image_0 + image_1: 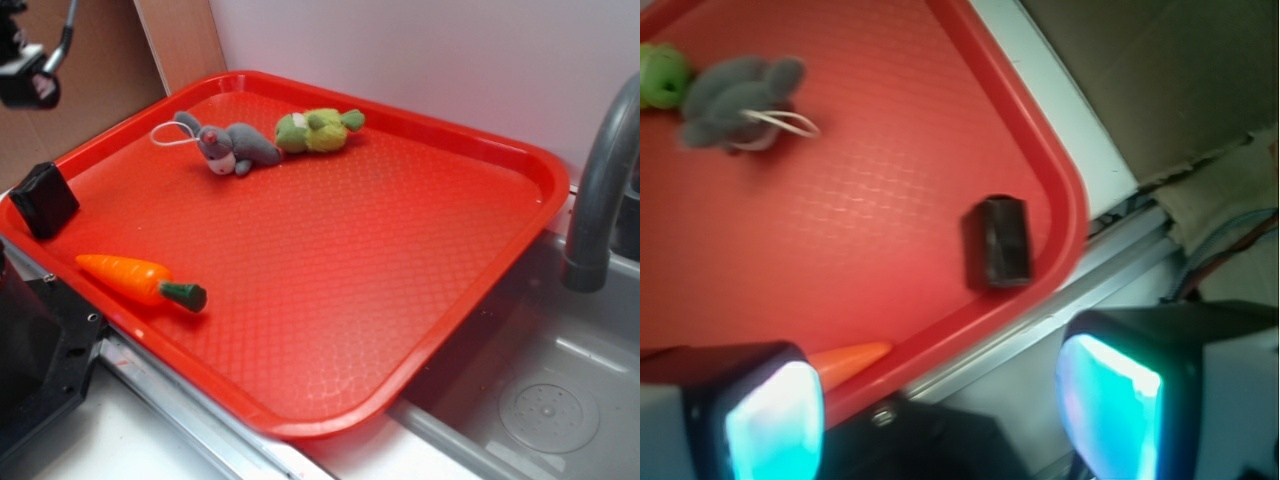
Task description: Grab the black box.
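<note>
The black box (43, 199) is a small matte cube leaning against the left rim of the red tray (480, 140). In the wrist view the box (998, 242) lies just inside the tray's corner rim (1060, 180). My gripper (28, 72) shows only partly at the top left of the exterior view, high above the box. In the wrist view the gripper (940, 410) is open and empty, its glowing pads (775, 425) wide apart, hovering over the tray's edge below the box.
A toy carrot (140, 280) lies near the tray's front left; its tip shows in the wrist view (850, 357). A grey plush rabbit (232, 146) and a green plush (318, 130) lie at the back. A black machine body (35, 370), a sink (545, 400) and a faucet (595, 190) surround the tray.
</note>
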{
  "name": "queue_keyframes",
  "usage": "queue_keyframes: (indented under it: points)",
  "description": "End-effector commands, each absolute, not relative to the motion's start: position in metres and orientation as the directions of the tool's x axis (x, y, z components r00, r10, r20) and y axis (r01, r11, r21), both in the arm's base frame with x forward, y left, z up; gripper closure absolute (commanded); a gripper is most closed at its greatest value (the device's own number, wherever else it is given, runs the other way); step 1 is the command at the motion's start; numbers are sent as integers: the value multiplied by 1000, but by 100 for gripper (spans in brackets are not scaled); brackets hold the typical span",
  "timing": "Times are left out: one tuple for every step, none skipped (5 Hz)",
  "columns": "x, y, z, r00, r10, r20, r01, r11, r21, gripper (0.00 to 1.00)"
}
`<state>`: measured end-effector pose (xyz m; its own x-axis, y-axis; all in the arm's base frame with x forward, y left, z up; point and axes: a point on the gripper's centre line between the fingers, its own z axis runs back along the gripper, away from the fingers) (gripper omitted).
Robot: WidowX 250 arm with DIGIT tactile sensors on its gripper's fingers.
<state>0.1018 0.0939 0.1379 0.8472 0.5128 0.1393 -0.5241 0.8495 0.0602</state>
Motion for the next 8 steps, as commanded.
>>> queue_keyframes:
  points:
    - [108,119,91,854,486,185,-498,867,19,0]
    - [120,123,77,854,488,183,-498,867,12,0]
    - [127,125,58,850,505,151,-514,858,26,0]
    - [124,130,60,857,497,136,-506,862,32,0]
    - [109,138,64,851,508,131,-519,853,62,0]
    - [104,141,59,852,511,117,-518,854,45,0]
    - [106,142,57,861,492,125,-499,866,26,0]
    - [113,140,43,891,440,115,-437,898,-50,0]
